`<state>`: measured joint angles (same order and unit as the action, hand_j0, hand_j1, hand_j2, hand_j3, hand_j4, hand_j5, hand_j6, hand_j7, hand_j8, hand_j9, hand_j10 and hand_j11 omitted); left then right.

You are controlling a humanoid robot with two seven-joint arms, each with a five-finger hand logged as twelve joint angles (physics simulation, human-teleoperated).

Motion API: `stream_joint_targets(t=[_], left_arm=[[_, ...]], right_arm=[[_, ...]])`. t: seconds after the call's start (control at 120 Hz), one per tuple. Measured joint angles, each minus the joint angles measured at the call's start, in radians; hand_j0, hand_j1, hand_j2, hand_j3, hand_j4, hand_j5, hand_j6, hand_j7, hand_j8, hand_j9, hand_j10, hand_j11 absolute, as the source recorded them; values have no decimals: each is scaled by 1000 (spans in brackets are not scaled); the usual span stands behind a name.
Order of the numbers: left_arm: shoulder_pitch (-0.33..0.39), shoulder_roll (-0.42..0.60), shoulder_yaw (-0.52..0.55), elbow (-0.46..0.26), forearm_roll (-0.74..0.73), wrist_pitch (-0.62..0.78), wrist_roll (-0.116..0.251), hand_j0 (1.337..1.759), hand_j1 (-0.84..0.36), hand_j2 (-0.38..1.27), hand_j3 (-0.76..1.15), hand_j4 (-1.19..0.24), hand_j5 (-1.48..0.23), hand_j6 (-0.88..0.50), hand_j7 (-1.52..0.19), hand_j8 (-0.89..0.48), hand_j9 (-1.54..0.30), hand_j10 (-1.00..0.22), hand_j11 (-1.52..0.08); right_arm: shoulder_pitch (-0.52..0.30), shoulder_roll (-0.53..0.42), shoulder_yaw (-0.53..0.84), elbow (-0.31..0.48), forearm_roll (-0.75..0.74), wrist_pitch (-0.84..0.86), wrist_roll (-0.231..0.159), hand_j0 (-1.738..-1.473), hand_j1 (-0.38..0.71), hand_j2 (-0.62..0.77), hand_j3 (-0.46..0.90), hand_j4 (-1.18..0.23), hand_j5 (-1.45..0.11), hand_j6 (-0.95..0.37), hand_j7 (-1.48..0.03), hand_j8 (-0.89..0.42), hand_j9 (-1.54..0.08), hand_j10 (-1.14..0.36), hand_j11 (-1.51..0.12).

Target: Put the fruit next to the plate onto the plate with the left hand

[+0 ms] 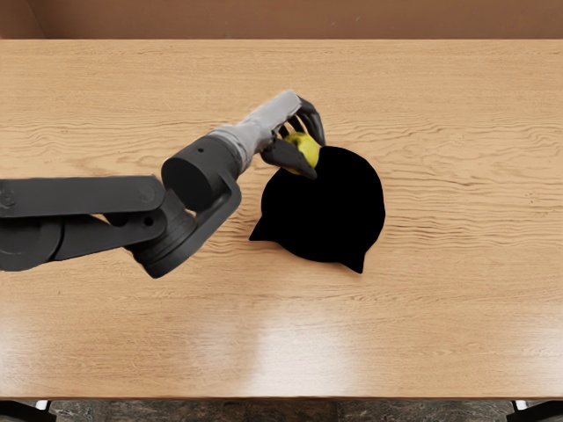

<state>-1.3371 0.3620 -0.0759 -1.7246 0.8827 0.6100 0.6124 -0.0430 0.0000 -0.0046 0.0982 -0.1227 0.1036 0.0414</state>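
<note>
One fruit [305, 146] is clamped in the fingers [314, 123] of my left hand [297, 139], held at the rim of the plate [330, 211] so that I can lower it on.

Sim tabletop setup, wood table [422, 334], brown back wall [264, 18]

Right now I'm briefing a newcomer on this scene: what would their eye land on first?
The black plate stands out first, a dark shape with pointed corners near the middle of the wooden table. Next comes the left hand, its arm coming in from the left edge, with fingers curled around a yellow fruit at the plate's upper-left edge.
</note>
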Motion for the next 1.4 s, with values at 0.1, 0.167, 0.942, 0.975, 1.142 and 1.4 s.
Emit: stream_joint_targets(t=[0.1,0.167,0.942,0.975,1.142,1.4], left_arm=[[23,-24,12,-1,13,0,0,1645,-382,497,0,-812,-1154,-450,-1138,-319,-1140,-449,-1135],[30,-41,19,0,22,-1,0,1644,-412,536,0,-811,-1165,-433,-1147,-300,-1149,-428,-1142],[52,-107,44,58,35,1,-2,1655,-196,227,0,-481,-653,-424,-646,-399,-647,-433,-647],[52,-108,44,59,34,1,-2,1656,-168,202,0,-454,-614,-405,-608,-384,-609,-413,-608],[50,-109,43,60,33,1,-2,1657,-59,120,0,-351,-466,-329,-464,-320,-464,-333,-464],[49,-90,-7,57,33,1,-2,1658,16,71,0,-282,-369,-276,-368,-274,-368,-277,-368]], right_arm=[[0,0,0,0,0,0,0,-1658,-305,-7,0,-37,-47,-37,-47,-37,-47,-37,-47],[0,0,0,0,0,0,0,-1658,-305,-7,0,-37,-47,-37,-47,-37,-47,-37,-47],[0,0,0,0,0,0,0,-1658,-305,-7,0,-37,-47,-37,-47,-37,-47,-37,-47],[0,0,0,0,0,0,0,-1658,-305,-7,0,-37,-47,-37,-47,-37,-47,-37,-47],[0,0,0,0,0,0,0,-1658,-305,-7,0,-37,-47,-37,-47,-37,-47,-37,-47],[0,0,0,0,0,0,0,-1658,-305,-7,0,-37,-47,-37,-47,-37,-47,-37,-47]])
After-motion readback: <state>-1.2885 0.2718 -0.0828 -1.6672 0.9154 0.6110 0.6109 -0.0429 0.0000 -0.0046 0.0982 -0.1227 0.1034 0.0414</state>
